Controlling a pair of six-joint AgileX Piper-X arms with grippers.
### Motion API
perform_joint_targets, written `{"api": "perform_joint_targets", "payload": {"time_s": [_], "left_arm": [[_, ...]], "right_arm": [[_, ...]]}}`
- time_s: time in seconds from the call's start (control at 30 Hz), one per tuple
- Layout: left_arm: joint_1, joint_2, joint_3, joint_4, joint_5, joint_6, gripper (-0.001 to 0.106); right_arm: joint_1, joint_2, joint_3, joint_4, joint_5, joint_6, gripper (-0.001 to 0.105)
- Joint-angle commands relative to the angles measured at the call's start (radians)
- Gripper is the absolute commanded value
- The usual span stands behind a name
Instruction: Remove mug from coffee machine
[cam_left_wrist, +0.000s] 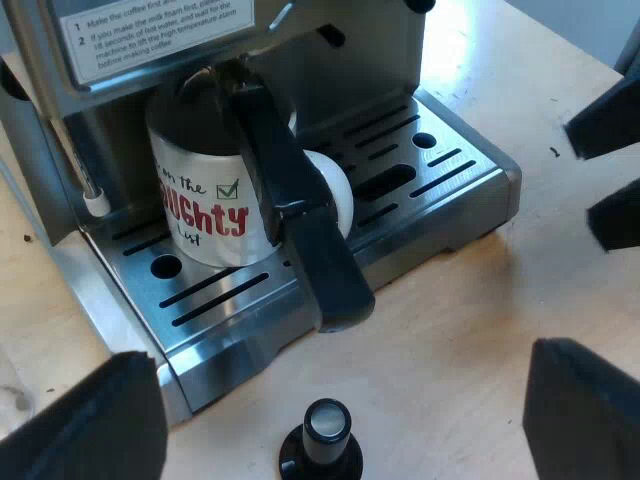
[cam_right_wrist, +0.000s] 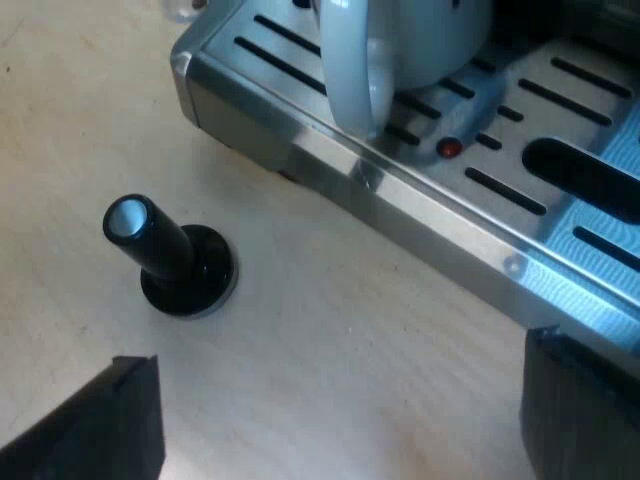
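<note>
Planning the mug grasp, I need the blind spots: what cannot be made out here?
1. Mug contents: left wrist view, rim hidden under the espresso machine.
2. Mug handle: left wrist view, mostly behind the holder's dark handle.
3. Mug's upper body: right wrist view, cut off by the picture edge.

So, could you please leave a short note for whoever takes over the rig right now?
The left gripper is open and empty, over the table in front of the espresso machine.
The right gripper is open and empty, low by the drip tray.
The mug stands on the drip tray under the locked-in holder, whose dark handle crosses in front of it.
The tamper stands on the table near the tray.
Done: nothing yet, the mug is not gripped.
Left: grasp the mug and take it off the tray, clear of the handle.
</note>
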Motion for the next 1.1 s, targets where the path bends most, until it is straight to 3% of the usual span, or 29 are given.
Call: {"api": "perform_joint_targets", "payload": {"time_s": [0.03,0.6,1.1], "left_arm": [[-0.007,-0.003,-0.007,-0.009,0.002,0.005,0.083],[-0.007,-0.003,-0.007,-0.009,0.002,0.005,0.083],[-0.007,-0.003,-0.007,-0.009,0.002,0.005,0.083]], "right_arm": [[0.001,0.008,0.012,-0.051,-0.008,-0.006,0.074],[0.001,0.016,0.254,-0.564,0.004,0.057,0.074],[0.001,0.136,0.304,-0.848,-0.017,0.057,0.074]]}}
